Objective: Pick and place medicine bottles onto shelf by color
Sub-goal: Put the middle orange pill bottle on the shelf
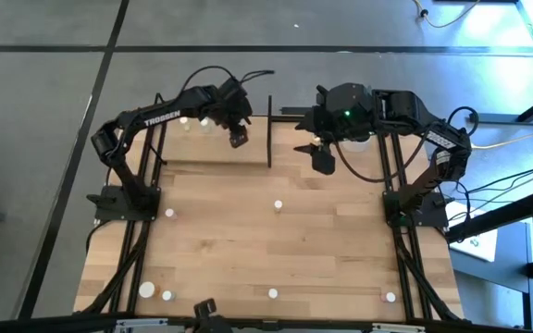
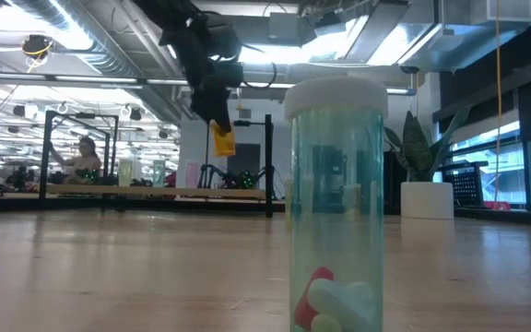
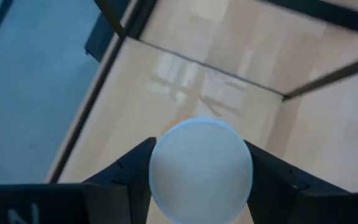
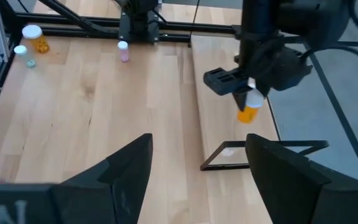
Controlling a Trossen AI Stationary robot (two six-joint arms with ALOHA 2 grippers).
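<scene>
My left gripper is above the right part of the shelf, shut on an orange medicine bottle with a white cap. It also shows in the low view. My right gripper is open and empty, held over the table, right of the shelf. Two bottles stand at the shelf's far left. Loose bottles stand upright on the table: two mid-table and several by the near edge. My left gripper pinches the orange bottle at its cap end between its two fingers. The fingers come from above, pointing down. The bottle hangs below them, cap up and a little tilted, lifted clear of the shelf.
A black upright bar stands at the shelf's right end between the two grippers. A clear green bottle with a white cap stands close to the low camera. Orange, green and pink bottles stand near the table's left edge. A white plant pot shows behind.
</scene>
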